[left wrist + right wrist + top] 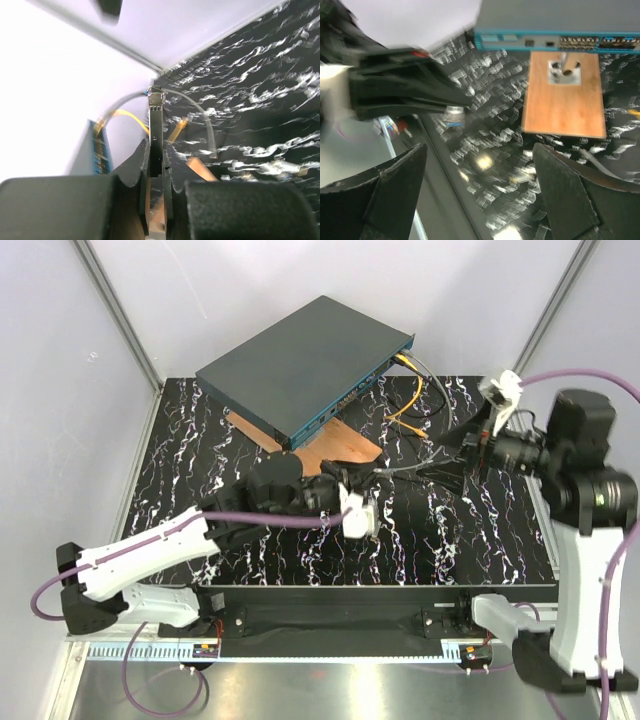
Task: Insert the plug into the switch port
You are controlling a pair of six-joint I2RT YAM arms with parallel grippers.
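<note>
1. The plug (156,99) is a tiny pale grey bit. It sticks out past the tips of the left gripper (156,145).
2. It is up off the table (300,550), not lying on it.
3. Its long way runs the same way as the fingers. It points straight out from the tips, away from the wrist.
4. In the left wrist view a thin dark strip runs from the plug back between the left fingers (135,165). I cannot tell if the strip is part of the plug.
5. The left fingers are squeezed shut on it, one on each side.
6. In the right wrist view the plug (454,116) shows as a small silvery bit at the tip of the left gripper (462,107).
7. The switch (100,147) is off to the left of the left fingers in the left wrist view. The plug is not touching it and does not point at its blue front.
8. Yellow cables (132,117) and a grey cable (200,110) lie beyond the plug's tip.
9. The right gripper (480,150) has its fingers (395,190) spread wide apart. Nothing is between them.
10. Beyond the right fingers is a wooden board (565,100), and past that the switch's front with its row of little holes.
</note>
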